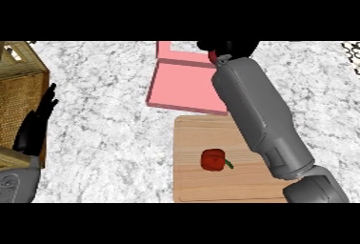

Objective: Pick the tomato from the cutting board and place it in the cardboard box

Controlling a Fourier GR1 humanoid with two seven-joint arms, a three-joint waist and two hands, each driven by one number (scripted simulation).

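The bell pepper (214, 160) is red with a small green stem, lying near the middle of the wooden cutting board (193, 186). Your right hand (226, 46) is well beyond it, at the far edge over the pink box (184, 86); you cannot tell how its fingers are set. Your left hand (36, 125) rests open at the left edge, fingers up, over a wicker basket (17, 90). Bare marble counter (105, 133) lies between basket and board.

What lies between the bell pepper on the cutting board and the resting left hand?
In the head view, only bare marble counter separates the bell pepper on the cutting board from the left hand.
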